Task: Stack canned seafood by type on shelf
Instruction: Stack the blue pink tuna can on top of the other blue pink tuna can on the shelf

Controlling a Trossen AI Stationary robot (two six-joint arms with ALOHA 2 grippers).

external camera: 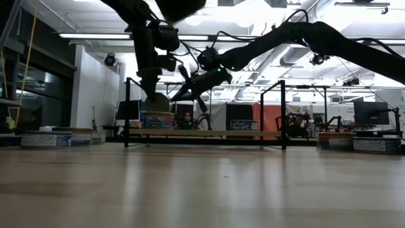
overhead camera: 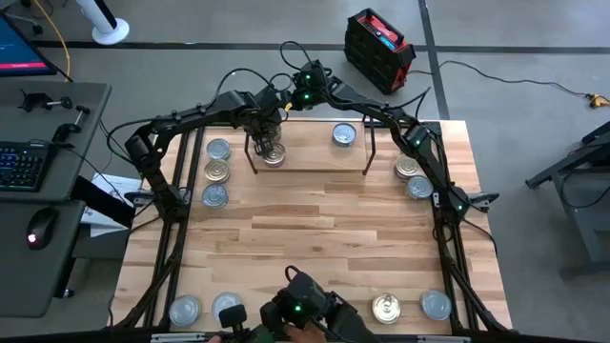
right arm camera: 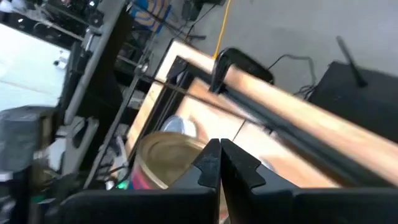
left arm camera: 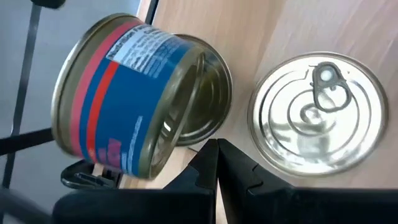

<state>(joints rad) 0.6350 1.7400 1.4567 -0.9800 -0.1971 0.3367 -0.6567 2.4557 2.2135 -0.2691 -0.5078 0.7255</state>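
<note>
Hovering over the far-left end of the shelf (overhead camera: 315,160), the left gripper (left arm camera: 216,149) has its two fingers pressed right together. Their tips sit at the lower rim of a tilted tin (left arm camera: 140,99). I honestly can't tell if they've pinched that rim or are just touching it.

That tin has a blue and red label. It's tipped well over, so its short axis leans instead of standing upright, and its hollow end faces a flat tin (left arm camera: 314,112). The flat tin lies level on the shelf board just beside it, with its silver lid and ring pull facing up. In the low view the tilted one (external camera: 158,100) sits right above a labelled tin standing on the shelf.

The right gripper (right arm camera: 219,152) is closed on nothing. It hangs just past the far edge of the shelf, aimed at that same gold-rimmed tin.

The shelf stands along the far edge of the table (overhead camera: 315,238), and one more silver tin (overhead camera: 344,135) sits lid up towards its right end.

The remaining tins are all flat on the table:
- three in a line by the left edge (overhead camera: 218,171)
- two by the right edge (overhead camera: 413,177)
- two near the front-left corner (overhead camera: 185,310)
- two near the front-right corner (overhead camera: 436,305)
</note>
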